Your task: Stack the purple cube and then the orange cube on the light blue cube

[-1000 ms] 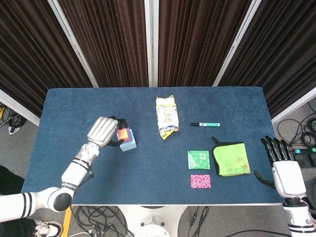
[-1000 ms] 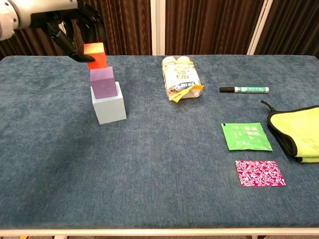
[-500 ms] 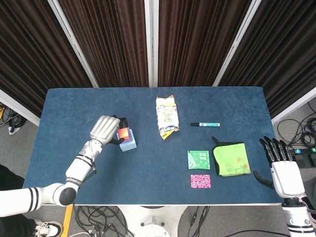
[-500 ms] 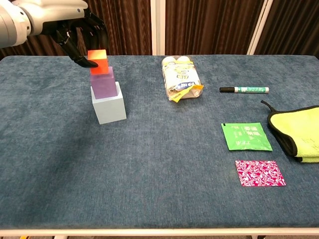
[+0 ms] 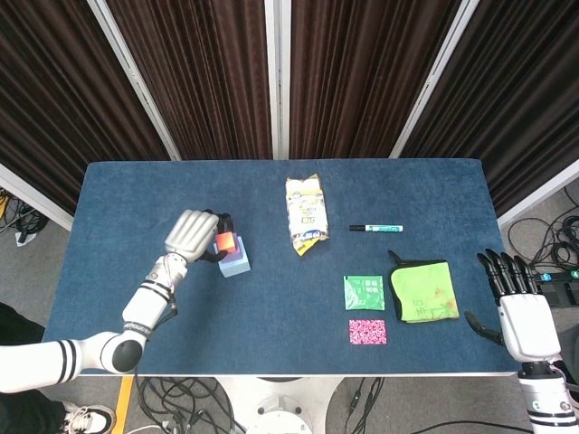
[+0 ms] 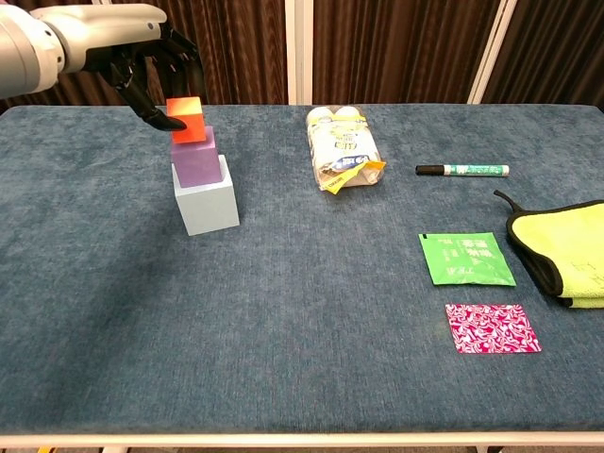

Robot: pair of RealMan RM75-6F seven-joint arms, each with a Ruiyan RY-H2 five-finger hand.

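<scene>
A light blue cube [image 6: 206, 200] [image 5: 239, 263] stands on the table's left part with the purple cube [image 6: 194, 160] on top of it. The orange cube [image 6: 187, 119] [image 5: 224, 242] sits on or just above the purple cube, and my left hand [image 6: 151, 68] [image 5: 189, 236] grips it from the left with its fingers around it. My right hand [image 5: 522, 307] hangs open past the table's right edge, holding nothing; the chest view does not show it.
A yellow snack bag [image 6: 343, 146] lies at the table's middle back, a green marker [image 6: 463, 171] to its right. A green packet [image 6: 466, 258], a pink patterned packet [image 6: 493, 327] and a yellow-green cloth [image 6: 568, 253] lie at the right.
My left hand has lowered the orange cube from above the purple cube down onto its top and shifted slightly right. The right hand has stayed still.
</scene>
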